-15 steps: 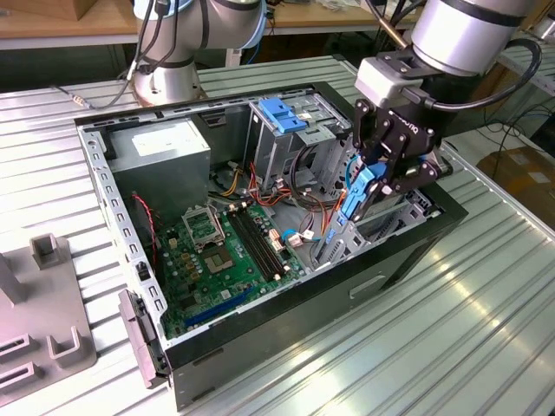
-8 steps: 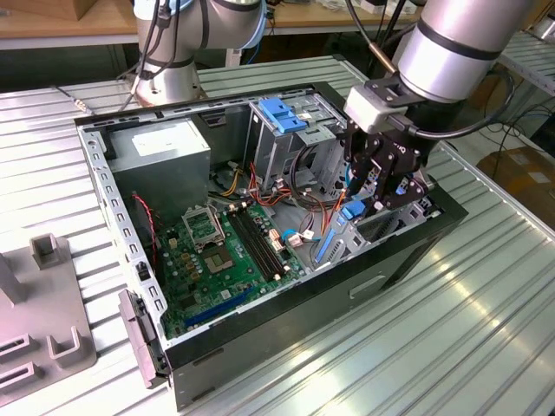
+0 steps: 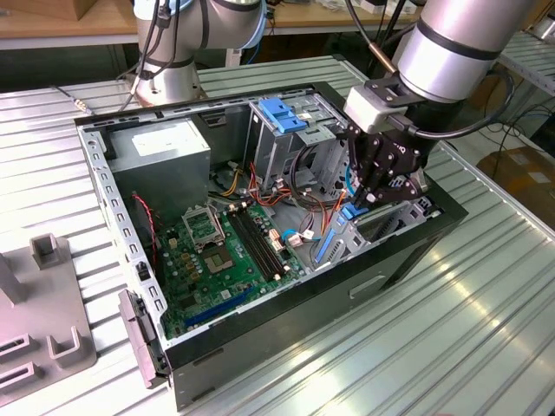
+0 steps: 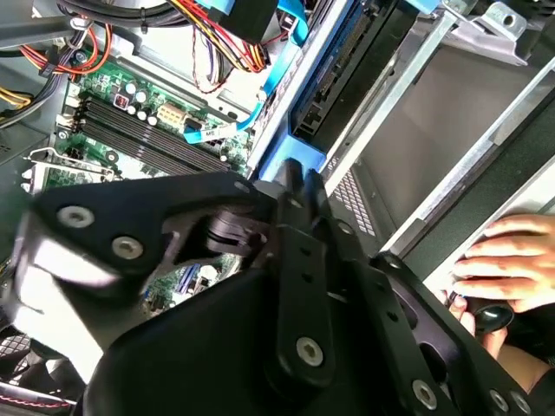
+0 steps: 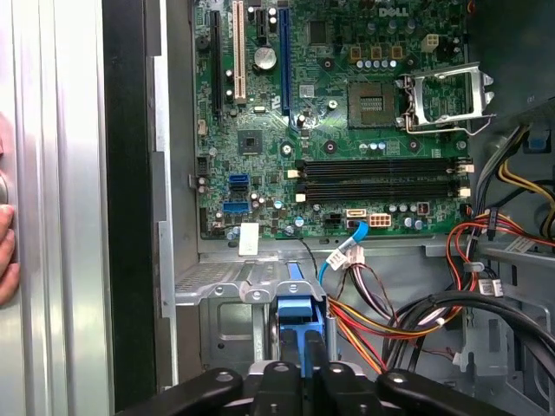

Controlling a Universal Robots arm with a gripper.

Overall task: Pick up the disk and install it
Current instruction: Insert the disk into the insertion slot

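**Item 1, the disk (image 5: 299,316).** I count one. I see it edge-on, blue rail toward the camera, standing upright inside the computer case (image 3: 260,355). It sits in the case's bay end, by the wall opposite the power-supply corner.

**Item 2, gripper (image 3: 364,198).** I count one, reaching down into the case from above. Its jaws are clamped on the disk's blue-railed edge, one finger on each flat side. The disk runs on past the fingertips, deeper into the case.

**Item 3, case contents, one of each.**
- The green motherboard (image 5: 260,130) lies on the case floor.
- The grey power-supply box (image 3: 160,160) sits in the case's far corner from the disk.
- The metal drive cage (image 3: 282,130) with a blue top handle stands mid-case, between that box and the gripper.
- The processor socket (image 5: 447,95) has its metal frame raised.

**Item 4, obstructions inside the case.**
- A bundle of red, orange, yellow and black cables (image 5: 390,321) lies just beside the disk.
- One light-blue flat cable (image 5: 342,256) loops just beyond the disk's leading end.
- A sheet-metal bay bracket (image 5: 234,286) sits directly ahead of that end.

**Item 5, outside the case.**
- The ribbed metal desk (image 3: 416,347) carries the case.
- One grey fixture block (image 3: 48,312) lies on the desk, close beside the case's motherboard end.
- One person's hand (image 4: 512,260) rests just outside the case wall nearest the disk.
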